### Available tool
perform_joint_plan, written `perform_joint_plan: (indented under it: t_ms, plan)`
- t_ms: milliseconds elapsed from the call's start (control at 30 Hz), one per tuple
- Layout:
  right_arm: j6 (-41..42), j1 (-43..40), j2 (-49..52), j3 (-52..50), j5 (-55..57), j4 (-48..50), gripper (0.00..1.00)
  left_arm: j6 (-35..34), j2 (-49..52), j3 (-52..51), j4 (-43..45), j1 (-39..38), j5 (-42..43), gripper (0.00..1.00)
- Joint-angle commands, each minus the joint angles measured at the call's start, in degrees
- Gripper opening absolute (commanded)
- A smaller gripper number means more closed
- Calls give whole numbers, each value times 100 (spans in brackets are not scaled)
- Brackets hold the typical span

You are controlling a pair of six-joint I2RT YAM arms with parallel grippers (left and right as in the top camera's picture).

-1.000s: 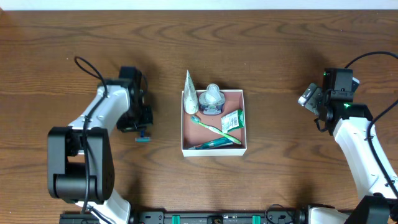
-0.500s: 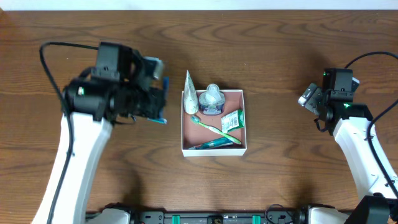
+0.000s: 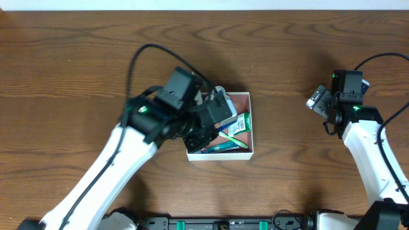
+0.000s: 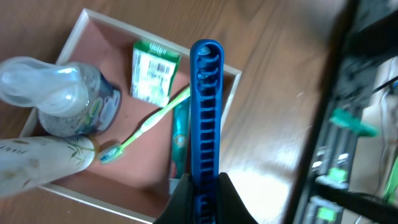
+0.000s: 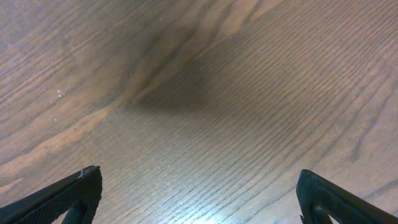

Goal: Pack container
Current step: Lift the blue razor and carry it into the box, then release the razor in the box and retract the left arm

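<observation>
The container [image 3: 220, 155] sits in the middle of the brown desk [image 3: 77, 38]. It is a flat white box with a pink floor.

The left pincer [image 3: 208, 120] hangs over the left part of the box. It is closed tight on a blue razor [image 4: 205, 112]. In the left wrist view the razor sticks out over the box rim [image 4: 155, 38].

Inside the box lie a green toothbrush [image 4: 155, 115], a green packet [image 4: 152, 71], a little bottle with a clear cap [image 4: 59, 96], a white tube [image 4: 37, 165] and a long teal thing [image 4: 180, 137].

The right pincer [image 3: 317, 100] is far off to the right of the box. Its fingers are spread wide over bare wood, and it holds nothing.
</observation>
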Motion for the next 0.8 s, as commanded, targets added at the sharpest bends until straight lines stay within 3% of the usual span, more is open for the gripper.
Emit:
perform_joint_plan:
  t_ms: [0, 200, 500, 567, 667, 767]
  plan:
    - [83, -46, 28, 28, 83, -2, 99, 356, 424, -37, 46, -7, -452, 7]
    - [83, -46, 28, 28, 83, -2, 99, 350, 922, -37, 195, -9, -446, 49]
    - [83, -46, 28, 28, 83, -2, 99, -240, 468, 221, 223, -13, -426, 65]
    - [83, -46, 28, 28, 83, -2, 99, -433, 201, 269, 254, -13, -428, 74]
    - [83, -46, 28, 28, 83, -2, 99, -612, -291, 271, 236, -13, -431, 98]
    - [83, -46, 28, 28, 83, -2, 99, -796, -918, 271, 164, -13, -431, 98]
